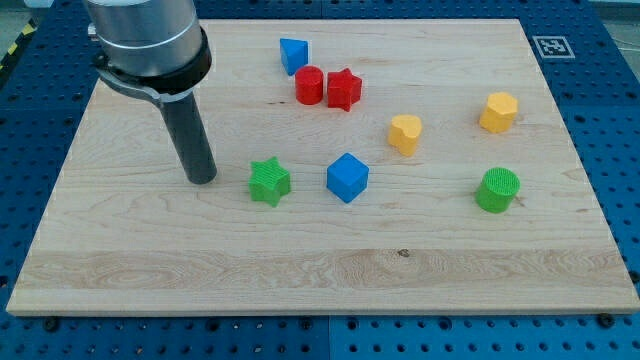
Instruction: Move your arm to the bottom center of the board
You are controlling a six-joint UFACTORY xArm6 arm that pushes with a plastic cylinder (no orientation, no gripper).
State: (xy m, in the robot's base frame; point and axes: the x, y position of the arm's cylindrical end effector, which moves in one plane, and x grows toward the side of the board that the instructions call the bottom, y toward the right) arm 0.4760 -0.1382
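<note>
A: The wooden desk (150, 270) sits on a blue base. Where is my tip (203, 180)?

B: Left side, just left of the green star (269, 182).

A: Next step?

B: I think it slides near and right, to the bare near-middle. The rod stands nearly upright. No pincer shows, so I cannot tell its state.

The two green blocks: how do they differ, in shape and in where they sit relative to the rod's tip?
The green star has a pointed, star-shaped outline; the green cylinder is round with a flat top. The green star lies just to the view's right of my tip, close but apart; the green cylinder stands far off near the board's right side. The green star has the blue cube beside it; the green cylinder stands alone. Both share the same green and ribbed sides.
</note>
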